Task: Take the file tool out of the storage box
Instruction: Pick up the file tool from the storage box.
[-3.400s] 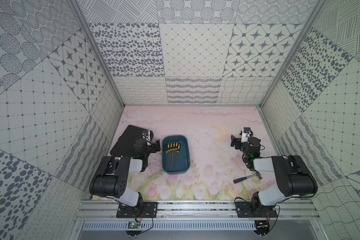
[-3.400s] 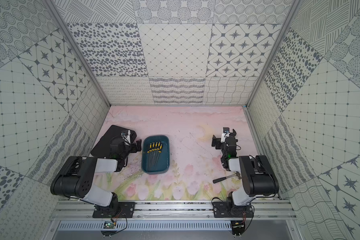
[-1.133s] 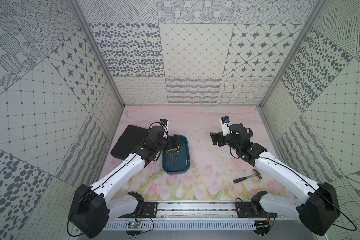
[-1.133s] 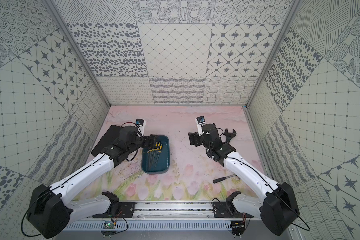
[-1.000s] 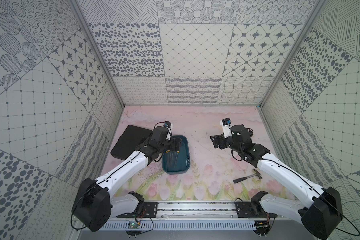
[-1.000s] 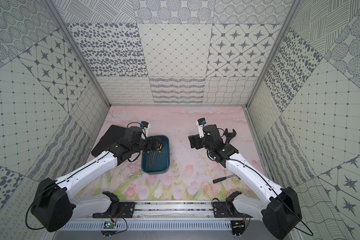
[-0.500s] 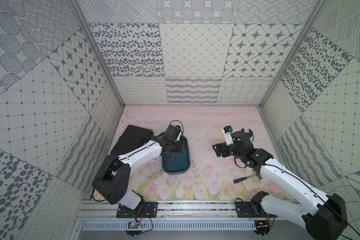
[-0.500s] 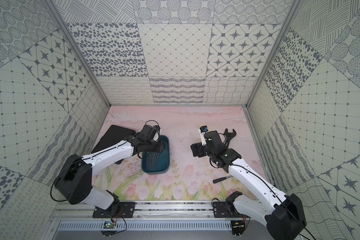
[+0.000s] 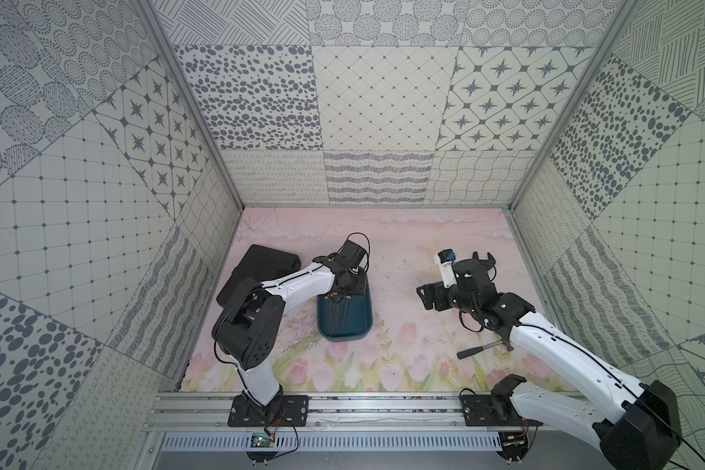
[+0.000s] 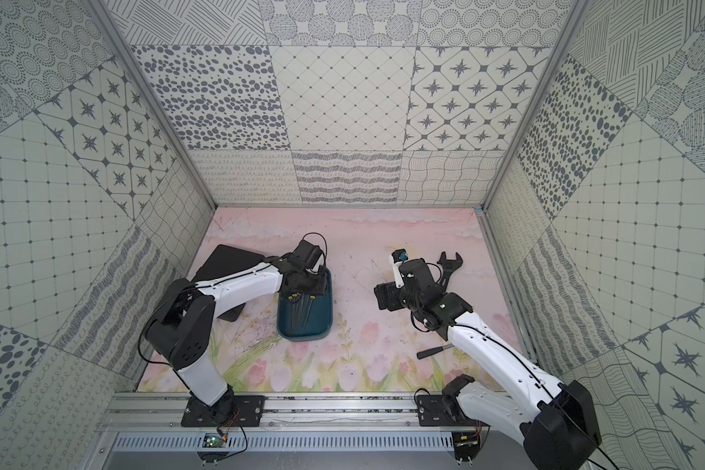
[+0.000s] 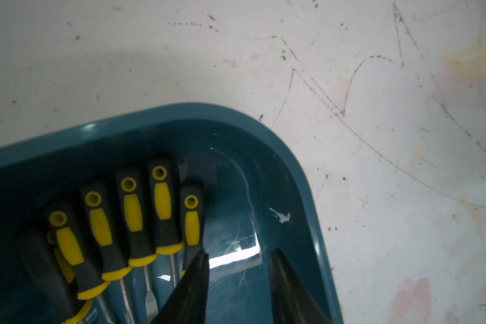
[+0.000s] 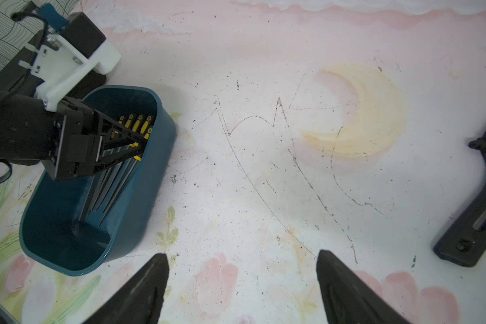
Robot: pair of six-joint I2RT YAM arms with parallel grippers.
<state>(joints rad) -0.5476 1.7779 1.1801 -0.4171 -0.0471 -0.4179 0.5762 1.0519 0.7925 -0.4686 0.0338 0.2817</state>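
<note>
The storage box (image 9: 357, 331) (image 10: 320, 329) is a dark teal tub on the pink mat. Several file tools (image 11: 132, 207) (image 10: 302, 309) with black and yellow handles lie side by side in it. My left gripper (image 11: 239, 252) (image 9: 349, 287) reaches down into the far end of the box, just right of the handles. Its jaws stand partly apart over bare box floor. One finger (image 11: 197, 275) rests against the outermost file's handle (image 11: 192, 221). My right gripper (image 12: 243, 254) (image 9: 426, 295) hovers open over the mat to the right of the box (image 12: 141, 196), with nothing in it.
A flat black case (image 9: 261, 264) (image 10: 228, 256) lies left of the box, under my left arm. A black adjustable wrench (image 10: 448, 262) (image 12: 472, 213) lies behind my right wrist. A small hammer (image 9: 483, 349) (image 10: 436, 350) lies near the front right.
My left arm has swung over the box and lowered into it, and its jaws have narrowed from wide open. My right arm has risen and moved left toward the box, jaws still wide.
</note>
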